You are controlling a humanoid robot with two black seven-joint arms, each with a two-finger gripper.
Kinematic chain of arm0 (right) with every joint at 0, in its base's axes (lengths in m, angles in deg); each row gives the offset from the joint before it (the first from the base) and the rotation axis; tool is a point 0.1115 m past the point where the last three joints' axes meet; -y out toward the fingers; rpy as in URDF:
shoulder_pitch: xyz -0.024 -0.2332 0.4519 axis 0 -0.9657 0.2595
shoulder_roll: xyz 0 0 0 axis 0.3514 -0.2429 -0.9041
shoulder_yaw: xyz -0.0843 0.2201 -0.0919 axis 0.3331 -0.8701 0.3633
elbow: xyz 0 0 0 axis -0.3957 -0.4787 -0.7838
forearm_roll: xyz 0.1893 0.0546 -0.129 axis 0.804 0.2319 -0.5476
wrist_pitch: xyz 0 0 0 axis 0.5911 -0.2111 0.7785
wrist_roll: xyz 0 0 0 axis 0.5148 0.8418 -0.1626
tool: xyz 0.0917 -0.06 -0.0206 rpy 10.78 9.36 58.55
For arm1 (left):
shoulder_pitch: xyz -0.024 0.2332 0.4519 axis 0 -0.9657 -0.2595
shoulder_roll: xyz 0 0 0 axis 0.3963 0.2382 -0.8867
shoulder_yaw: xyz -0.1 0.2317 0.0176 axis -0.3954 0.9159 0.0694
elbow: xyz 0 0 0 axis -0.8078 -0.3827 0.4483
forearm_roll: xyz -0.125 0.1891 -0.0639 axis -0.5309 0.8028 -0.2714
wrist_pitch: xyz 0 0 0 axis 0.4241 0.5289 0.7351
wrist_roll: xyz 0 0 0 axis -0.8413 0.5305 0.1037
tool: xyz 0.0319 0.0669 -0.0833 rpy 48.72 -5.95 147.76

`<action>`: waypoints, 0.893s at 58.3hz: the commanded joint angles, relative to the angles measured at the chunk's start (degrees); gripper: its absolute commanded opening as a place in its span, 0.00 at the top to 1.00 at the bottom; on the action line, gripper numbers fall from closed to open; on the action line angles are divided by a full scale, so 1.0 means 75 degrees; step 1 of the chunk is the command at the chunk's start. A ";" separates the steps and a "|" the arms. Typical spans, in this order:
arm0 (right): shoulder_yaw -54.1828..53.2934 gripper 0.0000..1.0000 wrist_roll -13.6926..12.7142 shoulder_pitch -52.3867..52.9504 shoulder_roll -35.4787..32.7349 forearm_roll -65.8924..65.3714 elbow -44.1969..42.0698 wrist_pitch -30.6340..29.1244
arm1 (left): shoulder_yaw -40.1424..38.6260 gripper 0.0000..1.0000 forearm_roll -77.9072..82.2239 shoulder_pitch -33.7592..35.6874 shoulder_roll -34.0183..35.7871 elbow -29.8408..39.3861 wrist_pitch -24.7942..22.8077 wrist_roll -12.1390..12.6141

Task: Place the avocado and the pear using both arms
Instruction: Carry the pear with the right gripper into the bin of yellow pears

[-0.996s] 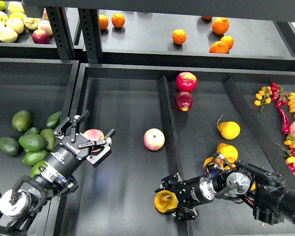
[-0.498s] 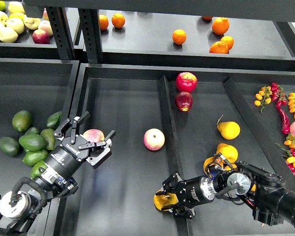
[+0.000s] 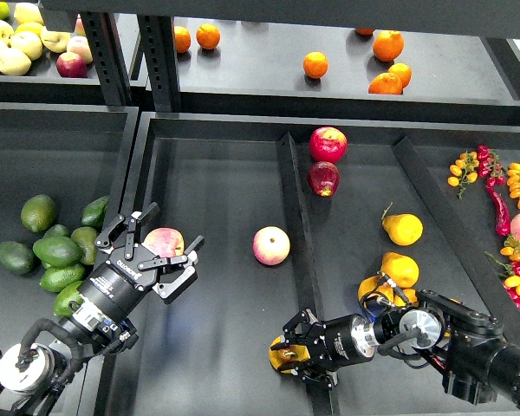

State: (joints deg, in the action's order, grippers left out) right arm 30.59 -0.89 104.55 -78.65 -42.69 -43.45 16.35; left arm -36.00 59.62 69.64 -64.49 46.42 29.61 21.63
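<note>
Several dark green avocados (image 3: 56, 251) lie in a pile in the left tray. My left gripper (image 3: 170, 230) is open just right of the pile, and holds no avocado. A pink-yellow apple (image 3: 163, 241) shows between its fingers. My right gripper (image 3: 291, 356) is shut on a yellow-orange pear (image 3: 280, 357), low over the near end of the divider (image 3: 296, 217). Its fingers hide most of that pear. At least four more pears lie in the right section: one (image 3: 403, 230) further back, one (image 3: 400, 269) nearer, and others (image 3: 370, 289) partly behind my right arm.
A pink-yellow apple (image 3: 271, 245) lies in the middle section. Two red apples (image 3: 328, 144) lie by the divider's far end. Oranges (image 3: 315, 64) and pale apples (image 3: 13, 48) sit on the upper shelf. Chillies and small tomatoes (image 3: 494, 186) are at far right.
My right gripper has slid a little left with the pear, which is now more hidden by the fingers. My left gripper has drawn slightly back and down.
</note>
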 commanded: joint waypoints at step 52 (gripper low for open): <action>-0.1192 0.83 0.0002 -0.0839 -0.3047 0.0044 0.1714 -0.0009 | 0.0063 0.01 0.0025 -0.0047 0.0000 -0.0010 0.0000 0.0000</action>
State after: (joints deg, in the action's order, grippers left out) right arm 21.58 -0.88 99.82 -101.04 -41.94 -30.12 16.28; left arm -35.52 59.80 69.29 -64.49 46.34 29.61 21.63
